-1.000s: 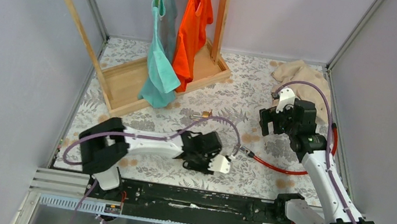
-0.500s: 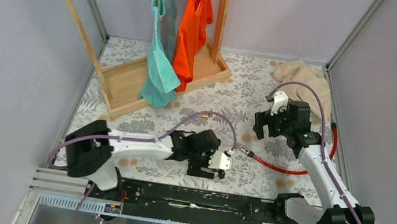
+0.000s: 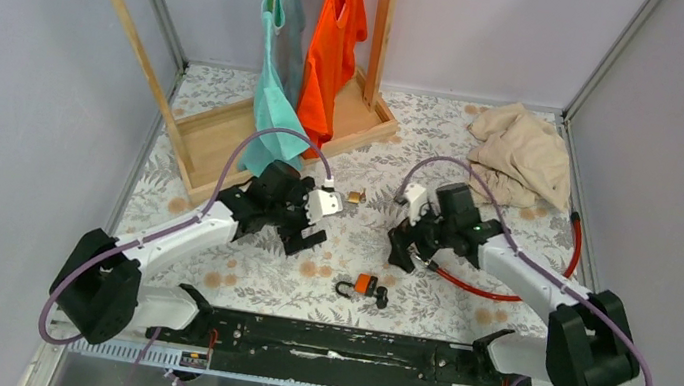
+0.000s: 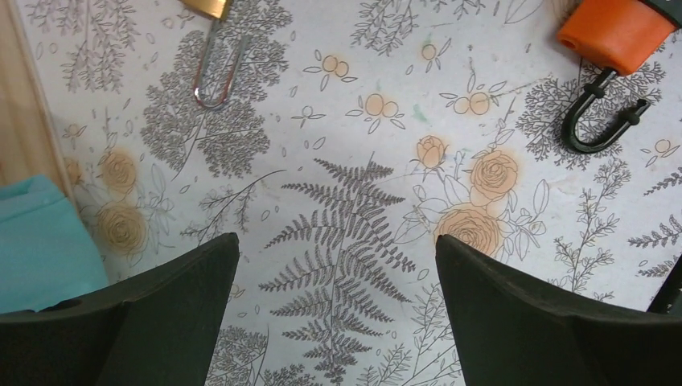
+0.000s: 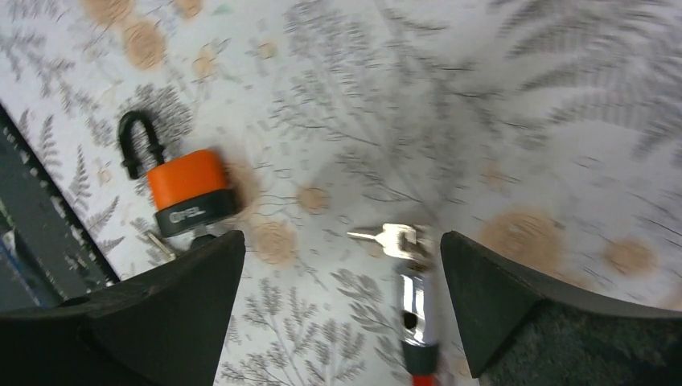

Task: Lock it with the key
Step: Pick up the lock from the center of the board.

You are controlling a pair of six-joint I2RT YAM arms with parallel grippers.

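Both claws are held wide open and empty above the worktop. The left claw is poised over bare patterned surface. The orange padlock is seen at the upper right of its view and a brass padlock at the top left, and neither is touched. The right claw is pointed down with the metal end of a red cable in view between its fingers, presumably on its way to grip the key next. The key sits in the bottom of the orange padlock. The orange padlock is laid near the front edge, between the two arms, within likely reach of either claw. Whether its black shackle is seated cannot be told. The locking is judged not yet done.
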